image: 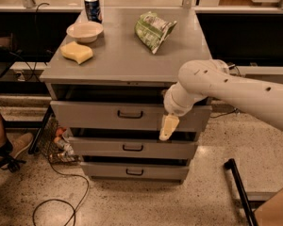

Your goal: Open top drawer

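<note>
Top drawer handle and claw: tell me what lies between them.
Only bare grey drawer front, as the camera view shows. The claw hangs right of the handle, at the lower edge of the top drawer.

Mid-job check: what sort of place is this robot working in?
Probably a lab or workshop: a grey metal drawer cabinet, loose cable on the speckled floor, staged can, bowl and sponge on top. The gripper hangs before the right end of the top drawer.
</note>
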Controlling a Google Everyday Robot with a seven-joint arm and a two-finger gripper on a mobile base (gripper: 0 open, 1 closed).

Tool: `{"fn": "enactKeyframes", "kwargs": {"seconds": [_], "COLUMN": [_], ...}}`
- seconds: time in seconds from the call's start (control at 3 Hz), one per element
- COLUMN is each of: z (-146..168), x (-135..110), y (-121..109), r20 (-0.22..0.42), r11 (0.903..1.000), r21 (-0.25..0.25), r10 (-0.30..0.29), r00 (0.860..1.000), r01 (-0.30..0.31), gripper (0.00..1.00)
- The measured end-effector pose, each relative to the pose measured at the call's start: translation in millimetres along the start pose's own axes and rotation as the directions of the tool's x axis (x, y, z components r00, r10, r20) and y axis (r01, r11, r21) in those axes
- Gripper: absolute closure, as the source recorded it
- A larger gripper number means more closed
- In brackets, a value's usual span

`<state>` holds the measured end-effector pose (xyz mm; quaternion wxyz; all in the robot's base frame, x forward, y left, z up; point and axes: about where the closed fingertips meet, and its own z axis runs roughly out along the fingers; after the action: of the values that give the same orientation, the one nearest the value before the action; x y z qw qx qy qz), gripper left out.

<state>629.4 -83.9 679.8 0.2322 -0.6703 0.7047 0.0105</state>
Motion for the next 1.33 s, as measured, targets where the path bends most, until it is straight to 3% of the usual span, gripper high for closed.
{"fn": "enactKeyframes", "kwargs": {"seconds": [0.67, 1.33], "z": [3.8, 2.3], "x": [1.6, 44.9], "y": [1.2, -2.9], "r20": [-0.024, -0.098], "r11": [1.0, 0.9982], "r21": [0.001, 0.051], "r10": [-0.005, 0.035], "r00": [1.0, 0.995], "r01": [0.005, -0.03], "gripper": [0.0, 0.0]}}
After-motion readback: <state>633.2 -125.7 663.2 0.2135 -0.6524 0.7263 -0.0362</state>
